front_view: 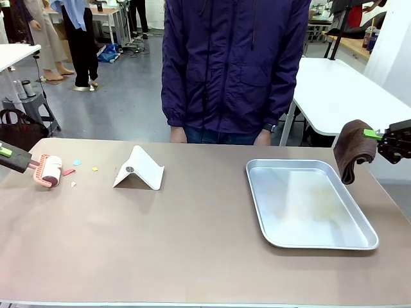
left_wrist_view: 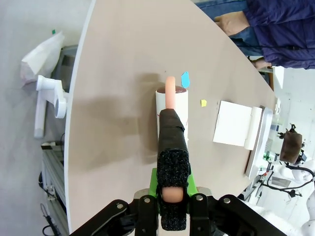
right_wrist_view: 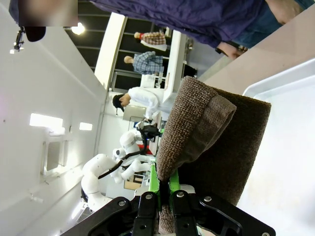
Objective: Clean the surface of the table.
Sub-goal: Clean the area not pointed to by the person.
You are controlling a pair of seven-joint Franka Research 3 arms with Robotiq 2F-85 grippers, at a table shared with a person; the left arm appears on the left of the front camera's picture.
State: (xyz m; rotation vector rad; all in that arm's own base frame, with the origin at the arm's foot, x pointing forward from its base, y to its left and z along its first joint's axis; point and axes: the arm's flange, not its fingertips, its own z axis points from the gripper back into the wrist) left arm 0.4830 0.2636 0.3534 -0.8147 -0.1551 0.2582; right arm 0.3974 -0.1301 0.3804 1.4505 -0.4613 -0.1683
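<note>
- The table (front_view: 192,256) runs the full width of the front view, between the robot and a person (front_view: 234,64) standing at its far edge with both hands at the rim
- The job looks barely begun: loose paper scraps (front_view: 76,163) lie uncollected at the table's far left end, and the rest of the beige top shows no mess I can make out
- The left gripper (front_view: 8,154) is clamped on the padded handle of a lint roller (front_view: 48,171); in the left wrist view the green pads press on either side of the handle
- The roller's drum sits right among the scraps, on the top or just above it; contact is hard to judge from these angles
- The right gripper (front_view: 376,135) is closed tight on a fold of a brown cloth (front_view: 355,149), which hangs off the table's right end, above and just beyond a metal tray (front_view: 308,205); no wiping seems under way
- What is left, by my reckoning: roll up the scraps, then possibly wipe with the cloth
- Count of scraps in the front view: four, namely one blue, one yellow, one red touching the roller, and one small white one nearer the robot; more could be hidden under the drum
- Count of other things: one lint roller, one brown cloth, one metal tray with nothing in it, one white folded stand (front_view: 140,169) between scraps and tray, two grippers, both occupied
</note>
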